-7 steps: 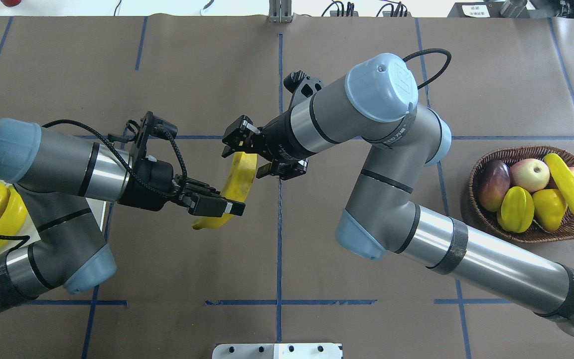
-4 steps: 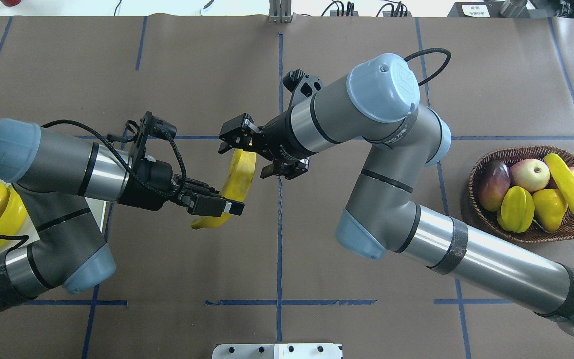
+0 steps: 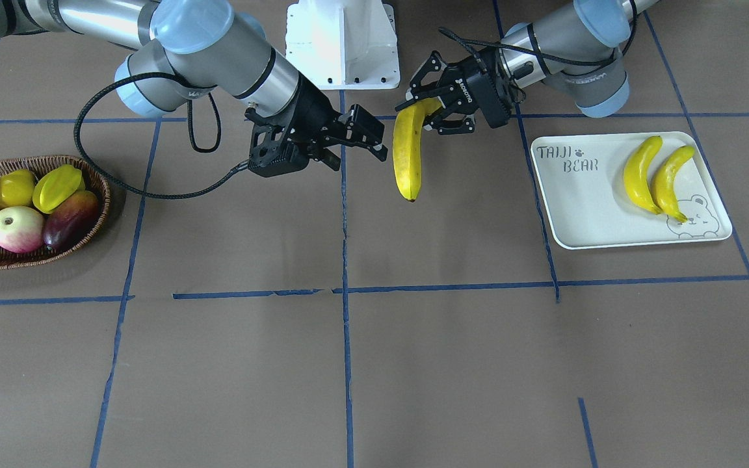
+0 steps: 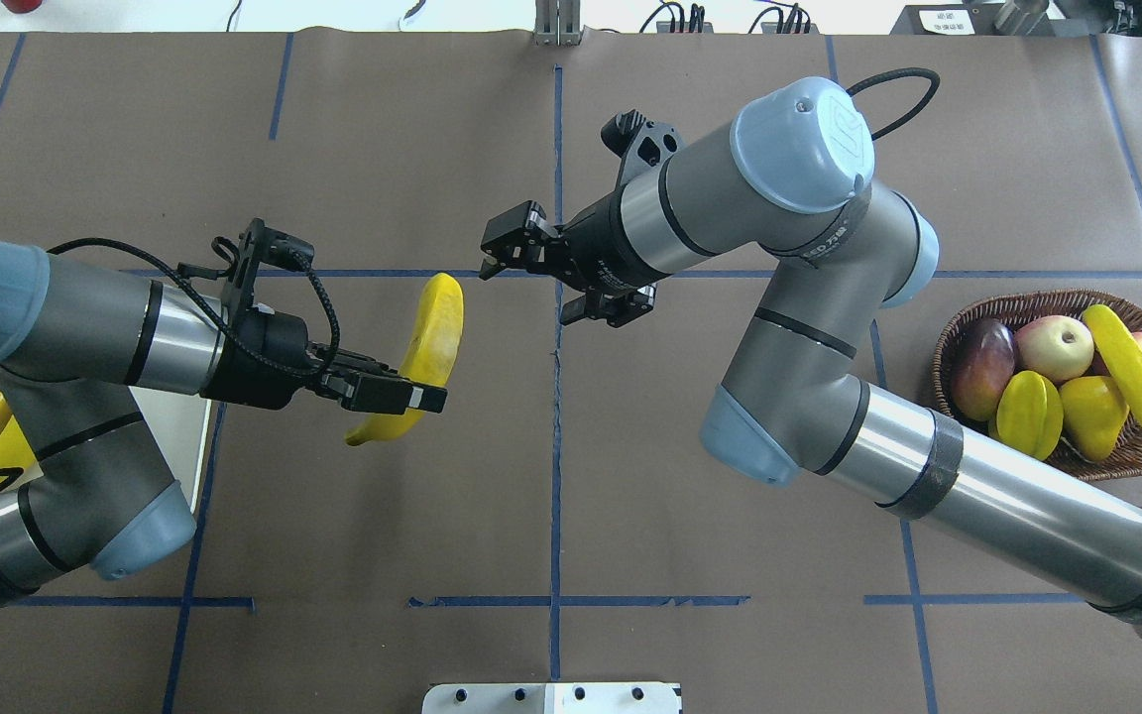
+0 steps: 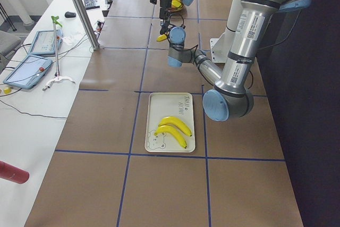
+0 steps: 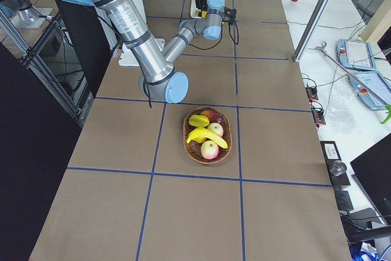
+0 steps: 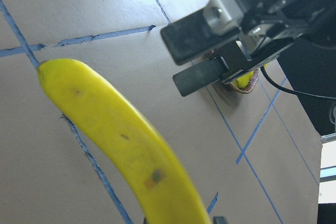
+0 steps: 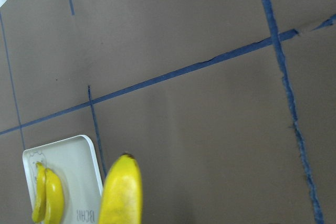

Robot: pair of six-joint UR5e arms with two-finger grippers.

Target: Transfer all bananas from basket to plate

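Carrying the third banana [image 4: 432, 337] to the plate [image 3: 582, 208] is the step in hand, I judge. Seen from over my shoulders, the plate sits farthest left, with two bananas [image 3: 639, 172] lying side by side on its half away from the basket [image 4: 1057, 296]. Near the plate, my left gripper [image 4: 412, 399] is clamped on one end of the third banana, whose free end points away from me. Further from the plate, my right gripper [image 4: 523, 286] has its fingers spread wide with nothing between them, apart from that banana. Well apart from the plate, at far right, the basket holds the last banana [image 4: 1131, 377], lying across the other fruit [image 4: 1052, 347]. Next, I reckon my left arm must swing over the plate's bare part and lay the banana flat before letting go, while my right goes for the last one. The plate reads "TAIJI BEAR", with a paw print and a bear outline. White lettering on my left gripper's body may be a maker's name, but is too small to read.
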